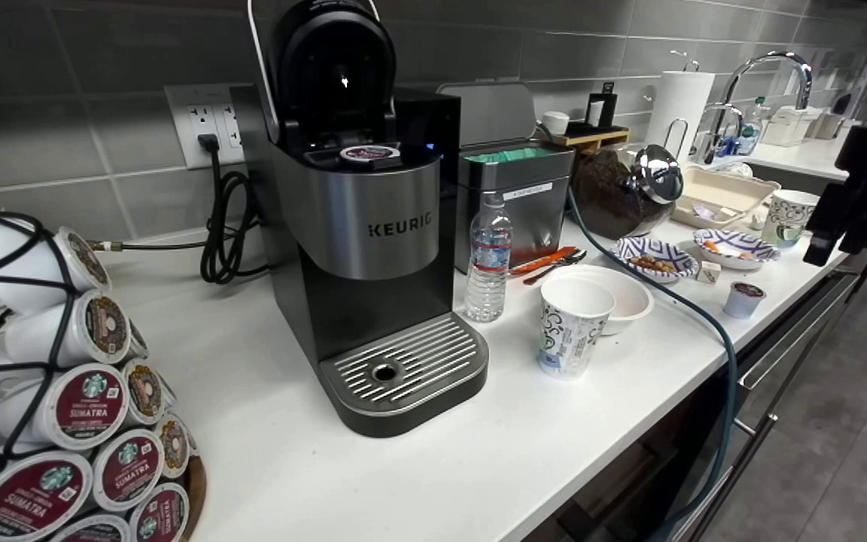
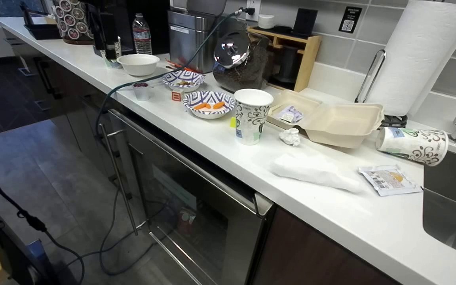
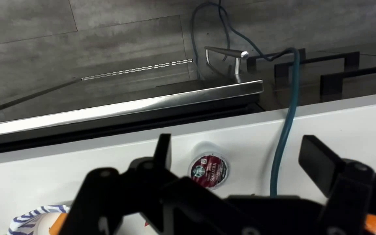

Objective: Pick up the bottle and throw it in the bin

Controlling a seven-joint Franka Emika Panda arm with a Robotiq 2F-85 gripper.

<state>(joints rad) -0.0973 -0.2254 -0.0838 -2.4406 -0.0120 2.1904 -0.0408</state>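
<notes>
The bottle, clear ribbed plastic with a pale label band, stands upright on the counter beside the black coffee machine. It shows in both exterior views [image 1: 489, 260] [image 2: 142, 35] and is out of the wrist view. The small steel bin [image 1: 524, 211], with raised lid and green liner, stands right behind the bottle; it also shows in an exterior view [image 2: 190, 39]. My gripper [image 1: 836, 247] is open and empty, above the counter's front edge, well apart from the bottle. In the wrist view my gripper [image 3: 242, 155] has its fingers wide apart above the counter.
A coffee pod [image 3: 208, 170] and a teal cable [image 3: 284, 143] lie below my gripper. A paper cup [image 1: 573, 327] and white bowl [image 1: 629, 297] stand near the bottle. The coffee machine [image 1: 373, 226] adjoins it. Patterned bowls [image 2: 209, 112] and another cup [image 2: 251, 118] stand farther along.
</notes>
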